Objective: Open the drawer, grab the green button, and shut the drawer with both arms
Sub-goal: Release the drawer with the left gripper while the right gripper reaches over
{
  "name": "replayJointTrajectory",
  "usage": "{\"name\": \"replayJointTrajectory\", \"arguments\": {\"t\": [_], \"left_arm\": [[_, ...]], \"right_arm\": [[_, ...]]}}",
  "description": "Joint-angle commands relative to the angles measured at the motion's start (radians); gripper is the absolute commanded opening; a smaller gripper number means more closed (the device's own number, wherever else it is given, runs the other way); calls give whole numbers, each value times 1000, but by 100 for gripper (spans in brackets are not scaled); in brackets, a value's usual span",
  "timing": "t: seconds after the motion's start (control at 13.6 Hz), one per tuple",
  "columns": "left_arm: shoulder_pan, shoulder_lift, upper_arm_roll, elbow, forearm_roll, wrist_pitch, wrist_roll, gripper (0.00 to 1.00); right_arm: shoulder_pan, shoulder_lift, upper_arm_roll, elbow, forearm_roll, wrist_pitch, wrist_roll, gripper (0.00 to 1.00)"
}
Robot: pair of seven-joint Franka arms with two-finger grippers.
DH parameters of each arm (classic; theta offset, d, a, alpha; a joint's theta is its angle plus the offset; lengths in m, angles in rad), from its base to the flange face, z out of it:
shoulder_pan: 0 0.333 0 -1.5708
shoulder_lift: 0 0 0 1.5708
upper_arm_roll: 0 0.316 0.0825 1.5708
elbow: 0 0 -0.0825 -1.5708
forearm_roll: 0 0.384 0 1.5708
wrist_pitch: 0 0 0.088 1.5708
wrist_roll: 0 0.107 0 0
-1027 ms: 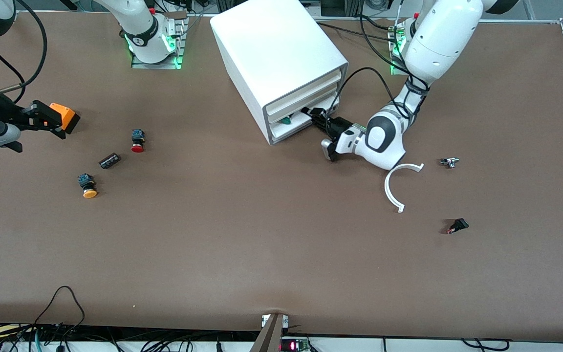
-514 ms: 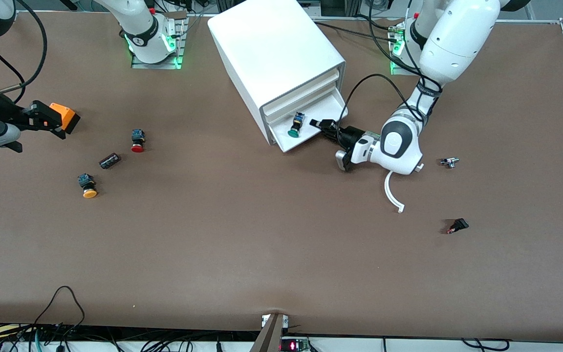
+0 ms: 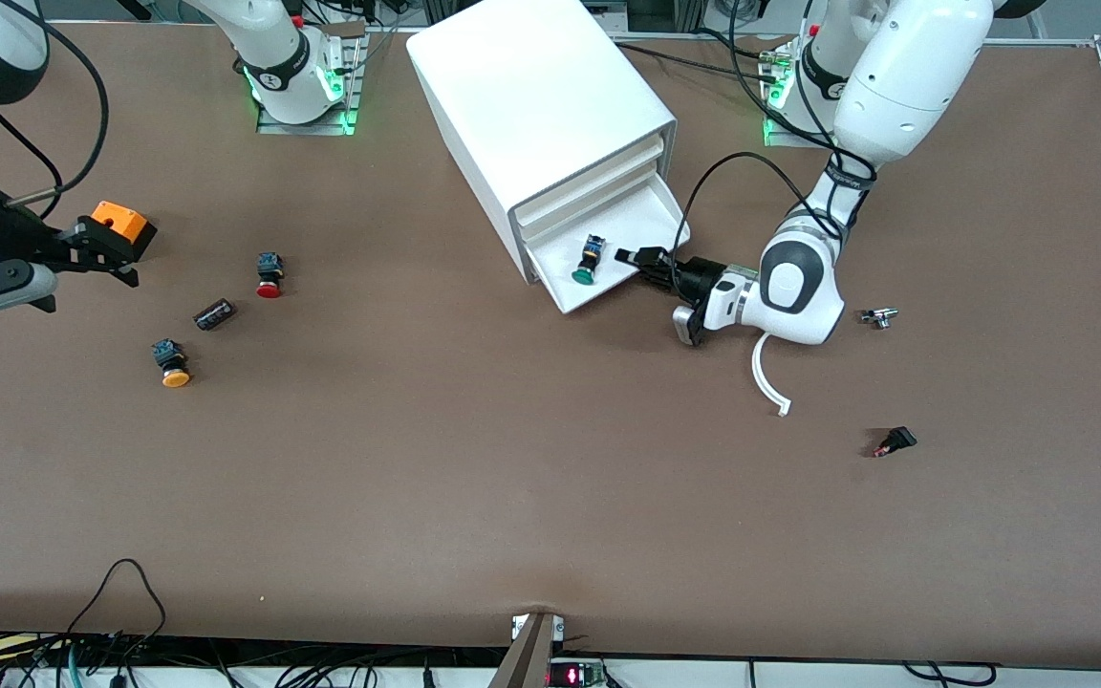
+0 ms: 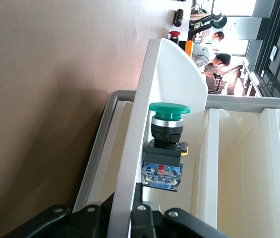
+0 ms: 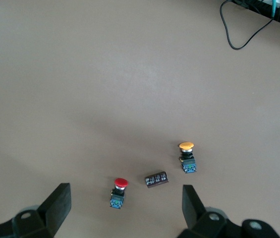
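Left gripper pinches the front of the bottom drawer, now partly out; the button lies inside it. We judge a straight, level pull best, so the cabinet doesn't drag. Right gripper waits spread over the table's right-arm end.

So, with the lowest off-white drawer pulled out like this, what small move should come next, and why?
Probably the left gripper should let go of the off-white drawer's front edge and back off a little. The drawer is already out of the white box-shaped cabinet, and the green-capped push button lies exposed inside. The right gripper, open, waits over the table's right-arm end.
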Motion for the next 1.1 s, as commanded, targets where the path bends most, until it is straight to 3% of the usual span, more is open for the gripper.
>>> {"name": "replayJointTrajectory", "arguments": {"t": [0.0, 0.29, 0.51, 0.81, 1.03], "left_arm": [[6, -19, 14, -13, -69, 93, -65, 99], [7, -87, 15, -26, -48, 87, -264, 100], [46, -142, 15, -33, 58, 84, -397, 100], [142, -220, 72, 16, 370, 50, -523, 100], [187, -251, 144, 140, 634, -64, -540, 100]], "right_arm": [[3, 25, 5, 25, 15, -14, 12, 99], [3, 62, 8, 26, 16, -5, -5, 99], [6, 112, 10, 26, 10, 3, -8, 99], [4, 169, 13, 25, 41, -4, -127, 99], [6, 174, 13, 35, 133, -13, -114, 99]]}}
